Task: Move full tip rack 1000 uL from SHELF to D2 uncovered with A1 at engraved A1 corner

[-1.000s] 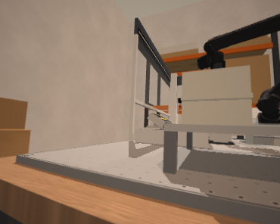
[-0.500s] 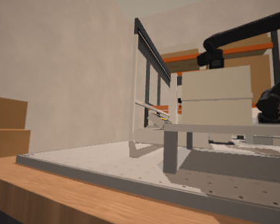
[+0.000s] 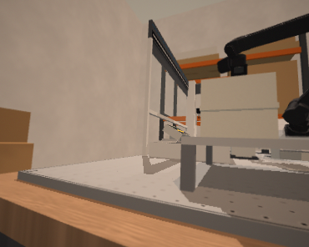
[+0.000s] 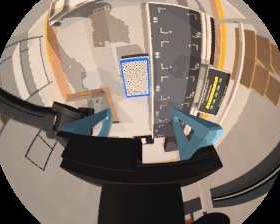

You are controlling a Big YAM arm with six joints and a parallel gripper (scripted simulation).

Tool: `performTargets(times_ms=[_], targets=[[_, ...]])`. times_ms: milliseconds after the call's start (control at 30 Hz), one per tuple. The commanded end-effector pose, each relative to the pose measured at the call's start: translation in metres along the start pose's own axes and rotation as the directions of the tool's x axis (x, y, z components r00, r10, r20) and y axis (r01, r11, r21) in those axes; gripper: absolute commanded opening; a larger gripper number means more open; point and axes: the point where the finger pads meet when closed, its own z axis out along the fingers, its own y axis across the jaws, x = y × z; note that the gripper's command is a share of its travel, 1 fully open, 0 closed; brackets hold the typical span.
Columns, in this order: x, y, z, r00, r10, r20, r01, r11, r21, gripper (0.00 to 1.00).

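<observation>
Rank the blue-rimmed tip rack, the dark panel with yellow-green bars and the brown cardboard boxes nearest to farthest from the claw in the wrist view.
1. Blue-rimmed tip rack, straight ahead of the open claw.
2. Dark panel with yellow-green bars, off to the right.
3. Brown cardboard boxes, at the far right edge.
</observation>
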Motion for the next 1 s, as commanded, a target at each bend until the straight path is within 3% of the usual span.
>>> performTargets(times_ms=[0, 600, 967], targets=[[-0.0029, -0.0017, -0.0047, 1.0, -0.01, -0.001, 0.01, 1.0, 0.001, 1.0], [0.0005, -0.0015, -0.008, 1.0, 0.002, -0.005, -0.002, 1.0, 0.012, 1.0], [0.0005, -0.0016, -0.0085, 0.974, 0.225, -0.002, -0.225, 0.974, 0.015, 1.0]])
